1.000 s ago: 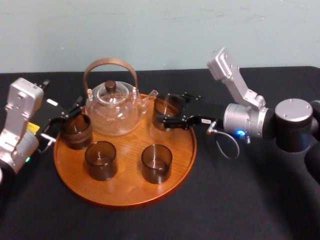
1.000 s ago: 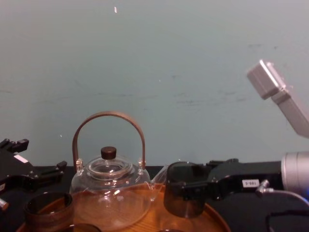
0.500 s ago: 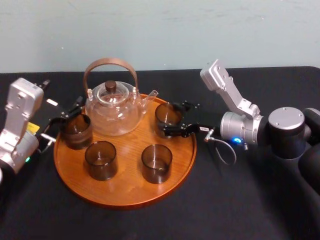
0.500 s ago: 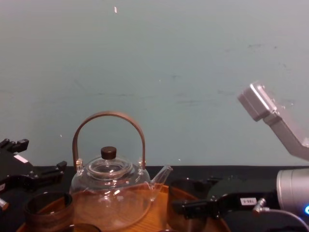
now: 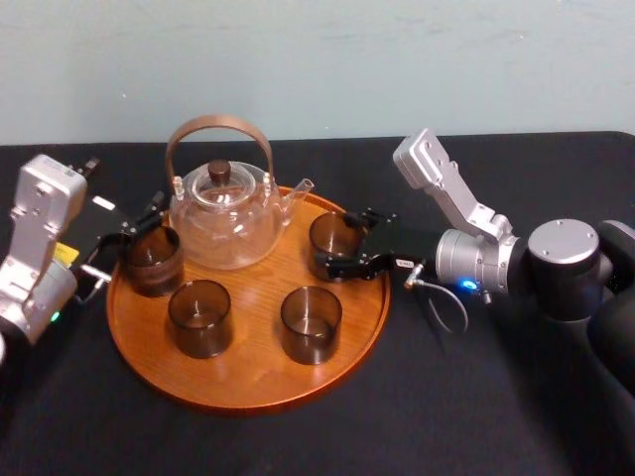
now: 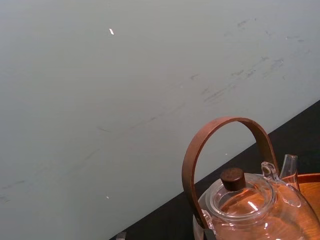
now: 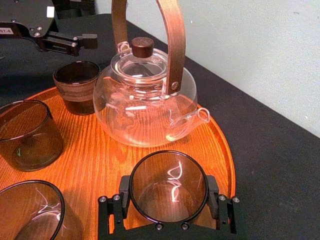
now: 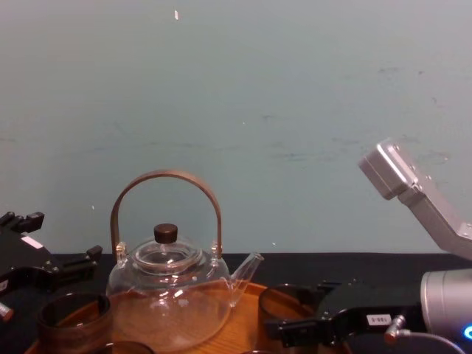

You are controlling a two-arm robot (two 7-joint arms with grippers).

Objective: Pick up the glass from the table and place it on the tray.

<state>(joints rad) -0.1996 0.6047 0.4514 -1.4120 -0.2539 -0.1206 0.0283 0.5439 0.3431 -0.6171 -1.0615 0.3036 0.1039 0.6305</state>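
As the glass (image 7: 168,185) stands on the right rear of the tray (image 5: 248,387), just beside the teapot (image 5: 223,213) spout, the right gripper (image 5: 342,239) straddles it with open fingers. The left gripper (image 5: 134,223) hangs at the tray's left edge; its fingers are spread, near another glass (image 5: 151,260).

soft, even room light (shadows faint), with white glints on the teapot (image 7: 147,107) and glass (image 7: 169,186).
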